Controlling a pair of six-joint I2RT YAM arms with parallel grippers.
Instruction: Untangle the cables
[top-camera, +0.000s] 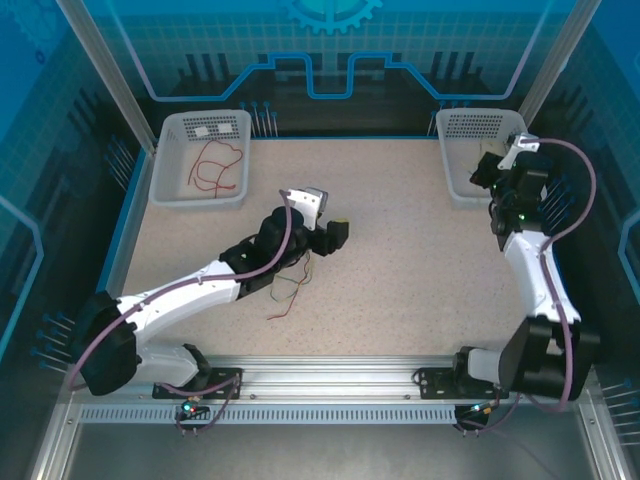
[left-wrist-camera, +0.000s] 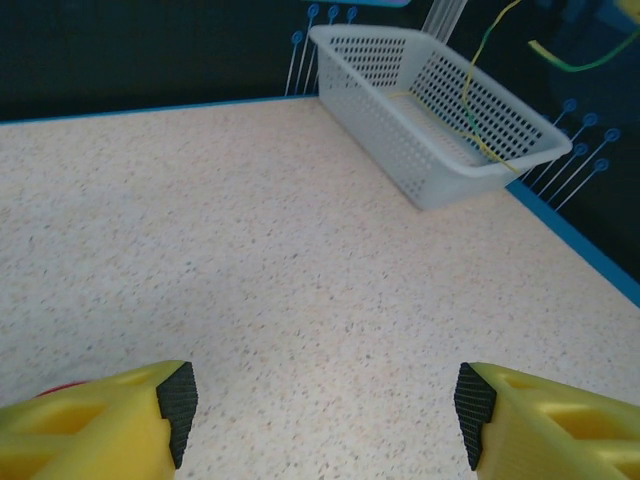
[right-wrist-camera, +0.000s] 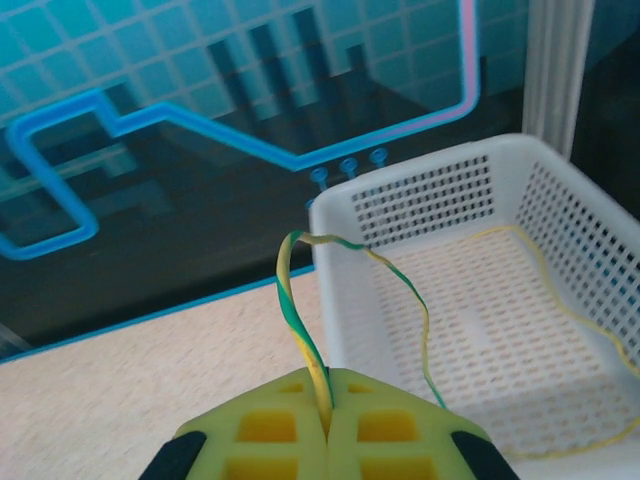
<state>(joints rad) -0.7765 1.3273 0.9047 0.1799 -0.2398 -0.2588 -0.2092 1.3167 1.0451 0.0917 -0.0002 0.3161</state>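
L basket (top-camera: 160, 165): red cable (top-camera: 215, 168)

The left gripper (left-wrist-camera: 325, 400) stands partly open well above the speckled beige tabletop (left-wrist-camera: 250, 250), with only bare surface between its yellow fingers and black pads (left-wrist-camera: 180, 405). A sliver of red (left-wrist-camera: 62, 387) peeks out just behind the left finger, too little to identify. At the far right sits a white perforated basket (left-wrist-camera: 400, 150), set at an angle by the table's blue edge strip (left-wrist-camera: 575, 235). A thin green-and-yellow cable (left-wrist-camera: 466, 100) hangs down from above into the basket, draping over its near rim. Blue-headed pins (left-wrist-camera: 590, 120) stand beyond the table edge.
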